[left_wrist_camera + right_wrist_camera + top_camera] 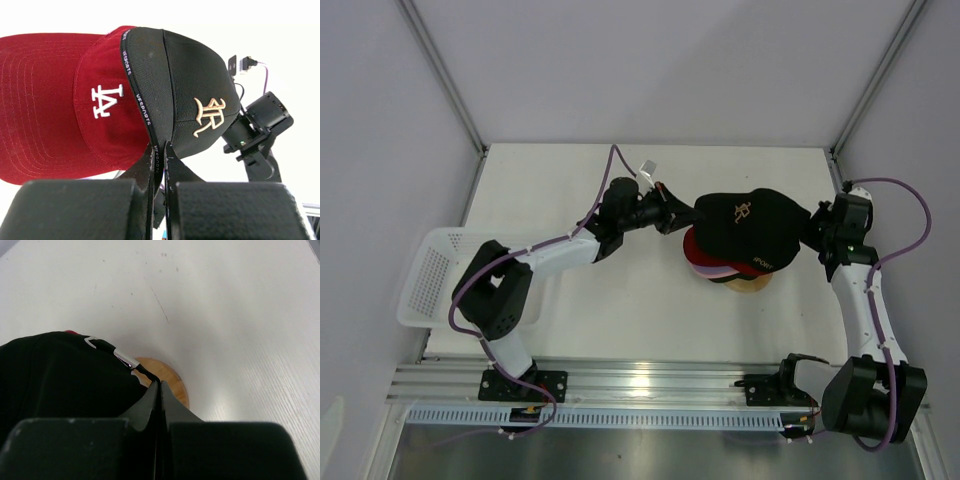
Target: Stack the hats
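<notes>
The black fabric baseball cap (745, 225) sits over the red fabric cap (50, 115), spanning between both grippers. On its left edge the left gripper (159, 147) is pinched shut; on its right, the right gripper (159, 385) is pressed together on the buckled strap.

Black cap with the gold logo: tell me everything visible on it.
The black cap is soft woven fabric with a gold embroidered monogram on the front, lettered tape along its rim and a rear strap with a metal buckle. It sits crown-up on top of the stack, partly covering the red cap, above the wooden stand. The left tool is shut on its taped rim. The right tool is shut at the strap end, apparently pinching it.
</notes>
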Available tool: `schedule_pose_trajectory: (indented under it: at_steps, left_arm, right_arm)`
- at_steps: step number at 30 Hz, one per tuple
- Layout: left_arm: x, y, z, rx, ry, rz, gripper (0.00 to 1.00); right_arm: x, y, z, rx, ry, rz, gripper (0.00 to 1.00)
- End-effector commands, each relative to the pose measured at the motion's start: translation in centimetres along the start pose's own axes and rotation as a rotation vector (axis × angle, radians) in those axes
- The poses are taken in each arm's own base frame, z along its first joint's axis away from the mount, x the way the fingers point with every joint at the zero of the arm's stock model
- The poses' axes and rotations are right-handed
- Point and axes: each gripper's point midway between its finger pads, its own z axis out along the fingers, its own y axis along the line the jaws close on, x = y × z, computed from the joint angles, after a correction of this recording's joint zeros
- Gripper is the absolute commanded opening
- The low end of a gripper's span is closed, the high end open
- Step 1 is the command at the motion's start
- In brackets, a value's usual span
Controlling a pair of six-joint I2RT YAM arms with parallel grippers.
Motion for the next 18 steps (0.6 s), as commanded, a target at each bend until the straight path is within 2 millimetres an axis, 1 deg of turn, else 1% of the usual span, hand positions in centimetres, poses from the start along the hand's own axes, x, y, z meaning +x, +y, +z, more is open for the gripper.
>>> schedule_pose_trajectory:
  at_steps: [1,2,3,4,5,7,8,11,14,18]
  left_arm:
    - [-0.2,0.9,-0.1,-0.033,0.016,-0.005,0.01]
    - [0.2,0.8,-0.1,-0.034,0.024,-0.005,0.01]
    - [0.4,0.7,-0.3,-0.035,0.025,-0.003,0.01]
    - [0.7,0.7,-0.3,-0.039,0.031,-0.003,0.01]
    - [0.9,0.6,-0.3,-0.04,0.031,-0.001,0.01]
    - [1.0,0.2,-0.4,-0.033,0.035,0.005,0.01]
    - [1.0,0.0,-0.4,-0.026,0.036,0.007,0.01]
    - [1.1,-0.2,-0.4,-0.021,0.035,0.002,0.01]
    - [1.0,-1.0,-0.3,0.0,0.028,-0.008,0.01]
    - [0.8,-1.4,-0.3,0.009,0.021,-0.036,0.01]
  right_arm:
    - [-2.9,-0.3,-2.1,0.062,-0.047,-0.029,0.0]
    - [-3.3,-0.1,-2.8,0.058,-0.05,-0.032,0.0]
    - [-3.1,-0.1,-3.4,0.062,-0.028,-0.035,0.0]
    - [-4.0,0.5,-4.3,0.048,-0.05,-0.036,0.0]
    - [-3.9,0.4,-4.8,0.053,-0.039,-0.04,0.0]
    - [-4.6,0.6,-5.8,0.051,-0.056,-0.046,0.0]
    - [-4.6,0.6,-6.4,0.058,-0.056,-0.048,0.0]
    - [-5.1,0.7,-7.4,0.06,-0.07,-0.051,0.0]
    - [-5.6,0.8,-7.8,0.055,-0.096,-0.049,0.0]
    - [-6.5,1.2,-8.7,0.045,-0.134,-0.049,0.0]
